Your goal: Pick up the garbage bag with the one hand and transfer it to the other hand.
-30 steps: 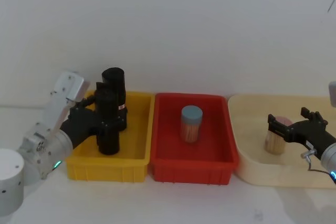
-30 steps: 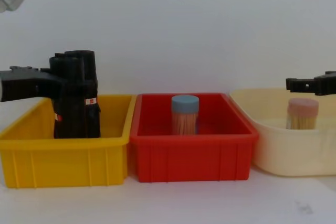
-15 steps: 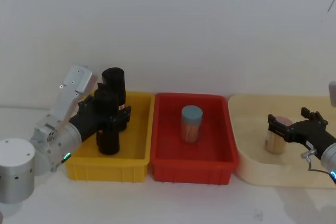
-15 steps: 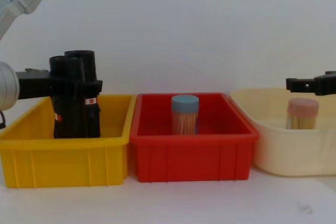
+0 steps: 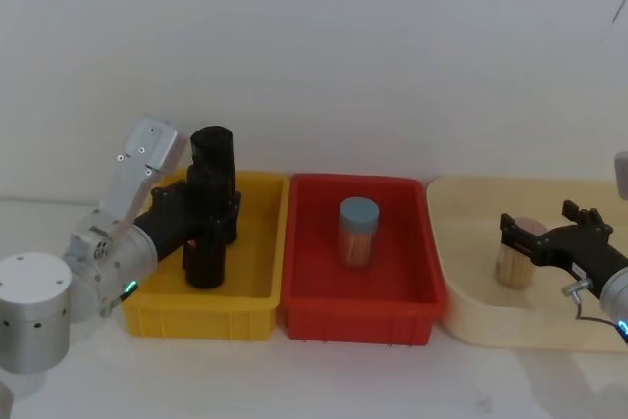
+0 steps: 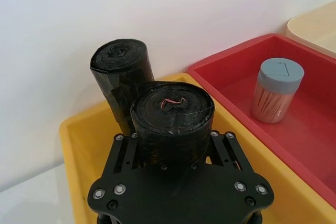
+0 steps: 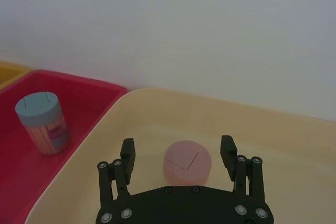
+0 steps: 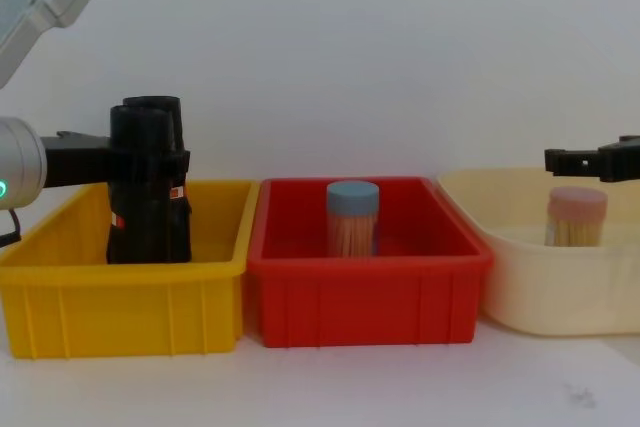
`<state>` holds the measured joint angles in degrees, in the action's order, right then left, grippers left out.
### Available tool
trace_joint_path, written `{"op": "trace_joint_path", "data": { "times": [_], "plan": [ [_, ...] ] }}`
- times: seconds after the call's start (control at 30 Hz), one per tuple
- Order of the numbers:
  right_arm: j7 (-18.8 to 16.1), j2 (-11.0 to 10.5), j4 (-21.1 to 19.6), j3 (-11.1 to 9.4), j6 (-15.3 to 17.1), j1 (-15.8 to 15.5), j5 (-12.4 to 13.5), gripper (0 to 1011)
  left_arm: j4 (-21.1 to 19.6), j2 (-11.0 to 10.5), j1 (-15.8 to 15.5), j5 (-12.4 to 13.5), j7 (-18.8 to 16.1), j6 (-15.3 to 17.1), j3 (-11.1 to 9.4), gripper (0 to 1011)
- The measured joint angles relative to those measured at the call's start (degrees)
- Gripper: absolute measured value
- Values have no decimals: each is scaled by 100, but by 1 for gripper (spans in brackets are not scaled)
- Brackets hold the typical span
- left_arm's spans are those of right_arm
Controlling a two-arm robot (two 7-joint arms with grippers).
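Compared with one second before, the silver cylindrical left arm (image 5: 103,260) with the green ring has come further right, closer to the yellow plastic bin (image 5: 196,319). In the chest view its wrist now reaches further in from the left edge. The tall black cylindrical garbage bag roll (image 5: 204,264) has shifted a little to the right with it. In the chest view it now covers almost fully the second black roll (image 5: 212,144), where before it stood left of that one. The right arm has not changed.

The black left hand (image 5: 221,221) is clenched on the garbage bag roll at about mid height, one finger touching each side. This roll stands upright inside the yellow bin, just in front of the second roll; whether its base rests on the bin floor I cannot tell.

The left wrist view shows both roll tops from above, the nearer one with a thin red curl in its core. The chest view shows a small red label (image 8: 176,192), but on which roll I cannot tell.

The black right hand (image 5: 537,223) hovers released over the cream plastic tray (image 5: 491,326). In the right wrist view its fingers are wide apart, with the pink-lidded toothpick jar (image 5: 510,267) beyond them, not touched. A blue-lidded toothpick jar (image 5: 358,233) stands in the red plastic bin (image 5: 358,323). All three containers sit on the white tabletop (image 5: 343,380).
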<state>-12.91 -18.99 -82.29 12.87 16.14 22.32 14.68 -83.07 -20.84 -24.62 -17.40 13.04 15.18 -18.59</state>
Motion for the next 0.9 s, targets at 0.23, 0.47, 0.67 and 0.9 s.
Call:
{"op": "trace_joint_path", "data": {
  "times": [0.23,0.47,0.67,0.9],
  "plan": [
    [0,0,0,0,0,0,0,999,-10,1,-1,2,63,2,0,497],
    [0,0,0,0,0,0,0,1000,-152,-35,-16,-25,233,-5,0,486],
    [0,0,0,0,0,0,0,1000,-382,-64,-85,-87,379,4,29,486],
    [0,0,0,0,0,0,0,1000,-679,-94,-256,-168,514,50,76,486]
  ]
}}
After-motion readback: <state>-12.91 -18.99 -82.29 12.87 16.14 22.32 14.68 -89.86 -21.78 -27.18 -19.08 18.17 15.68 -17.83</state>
